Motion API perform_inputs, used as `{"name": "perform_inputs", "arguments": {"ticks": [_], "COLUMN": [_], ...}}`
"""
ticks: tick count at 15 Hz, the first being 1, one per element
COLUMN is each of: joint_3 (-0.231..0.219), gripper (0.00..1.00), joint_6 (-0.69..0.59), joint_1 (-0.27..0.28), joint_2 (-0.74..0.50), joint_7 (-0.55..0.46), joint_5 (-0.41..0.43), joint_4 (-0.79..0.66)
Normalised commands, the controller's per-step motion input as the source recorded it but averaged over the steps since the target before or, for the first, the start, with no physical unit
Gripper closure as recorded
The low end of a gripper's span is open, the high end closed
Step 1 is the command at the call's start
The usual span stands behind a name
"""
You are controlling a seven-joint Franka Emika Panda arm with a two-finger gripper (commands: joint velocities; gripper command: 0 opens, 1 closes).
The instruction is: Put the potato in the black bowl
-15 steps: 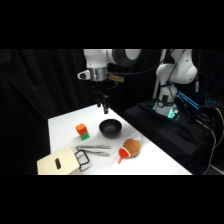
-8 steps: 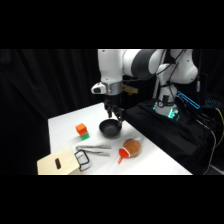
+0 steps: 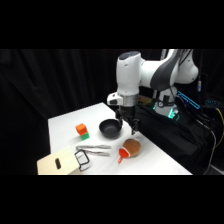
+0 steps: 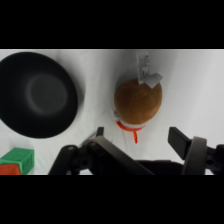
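White table [image 3: 65,125] — potato [image 4: 138,101] below parted tool [image 4: 142,142], beside black bowl [image 4: 37,95].

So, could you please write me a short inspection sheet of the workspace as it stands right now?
Surface: white table, bare between the items.
Job's things: potato lies on the table beside the black bowl, not touching it; the bowl holds nothing.
Clutter: orange cube on a green block left of the bowl; metal tongs in front of it; wooden board at the near corner with a black-rimmed item beside it.
Tool: tool hangs above the table between bowl and potato, fingers open, holding nothing.
Cables: blue cables by the arm's base.
Surroundings: black curtain behind the table; dark equipment to the right.
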Motion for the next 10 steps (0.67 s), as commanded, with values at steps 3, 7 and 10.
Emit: {"name": "perform_inputs", "arguments": {"ticks": [3,7,10], "joint_3": [0.034,0.05,0.068], "gripper": [0.0,0.0,0.0], "joint_6": [0.5,0.44,0.31], "joint_1": [0.042,0.055,0.083], "joint_2": [0.05,0.2,0.23], "joint_7": [0.02,0.05,0.09], "joint_5": [0.096,0.077,0.065], "joint_4": [-0.29,-0.15,-0.03]}}
